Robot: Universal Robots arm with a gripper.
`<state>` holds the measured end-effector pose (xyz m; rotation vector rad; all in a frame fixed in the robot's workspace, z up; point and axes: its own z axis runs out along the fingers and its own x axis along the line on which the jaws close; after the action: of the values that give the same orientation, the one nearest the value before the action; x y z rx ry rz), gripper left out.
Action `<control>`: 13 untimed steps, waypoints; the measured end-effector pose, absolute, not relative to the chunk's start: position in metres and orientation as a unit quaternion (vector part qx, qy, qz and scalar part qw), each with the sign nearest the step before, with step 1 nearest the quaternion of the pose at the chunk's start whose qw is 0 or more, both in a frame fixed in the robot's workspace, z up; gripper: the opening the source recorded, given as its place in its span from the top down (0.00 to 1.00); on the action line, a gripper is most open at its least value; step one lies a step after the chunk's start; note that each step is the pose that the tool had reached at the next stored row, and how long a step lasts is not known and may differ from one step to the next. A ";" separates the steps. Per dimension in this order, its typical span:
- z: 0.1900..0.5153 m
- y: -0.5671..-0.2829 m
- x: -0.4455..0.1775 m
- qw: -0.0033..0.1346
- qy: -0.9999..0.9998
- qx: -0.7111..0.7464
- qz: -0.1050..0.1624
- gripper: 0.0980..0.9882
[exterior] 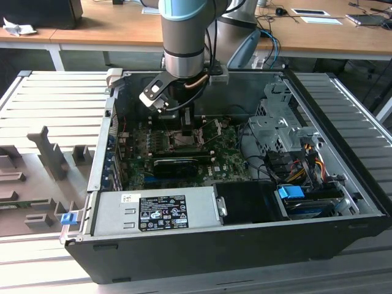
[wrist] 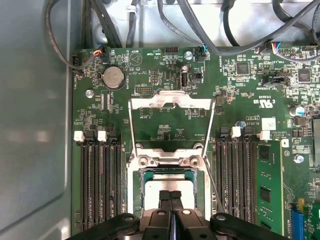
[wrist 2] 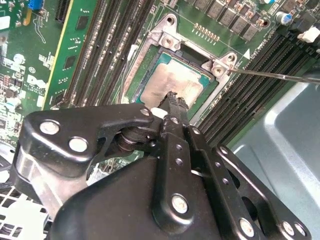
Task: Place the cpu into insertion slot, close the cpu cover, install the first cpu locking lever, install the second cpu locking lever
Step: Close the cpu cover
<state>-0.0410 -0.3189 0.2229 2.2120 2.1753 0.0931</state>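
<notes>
The cpu (wrist 2: 162, 82) lies flat in the insertion slot (wrist: 136, 192), silver-grey top up; it is also seen in the first wrist view as the cpu (wrist: 151, 195). My gripper (wrist 2: 174, 97) stands over it, fingers shut together with nothing between them and tips at the chip's top. The first wrist view shows the same closed gripper (wrist: 170, 194). The cpu cover (wrist: 170, 103), a thin grey frame with a big window, is swung back open beyond the socket. A thin wire locking lever (wrist 2: 280, 76) stands loose beside the socket. In the exterior view my gripper (exterior: 184, 125) reaches down into the open computer case.
Black memory slots (wrist: 97, 185) flank the socket on both sides. A long black card (exterior: 174, 165) lies in front of the socket, a power supply (exterior: 153, 211) along the near case wall, and a drive cage (exterior: 278, 128) and cables (exterior: 294, 165) on the exterior view's right.
</notes>
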 end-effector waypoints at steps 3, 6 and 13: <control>0.233 -0.319 -0.041 0.019 0.701 0.713 0.030 0.99; 0.237 -0.320 -0.037 0.017 0.700 0.713 0.028 0.99; 0.236 -0.320 -0.031 0.017 0.700 0.713 0.028 0.99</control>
<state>-0.0313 -0.3197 0.2359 2.2165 2.1764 0.0869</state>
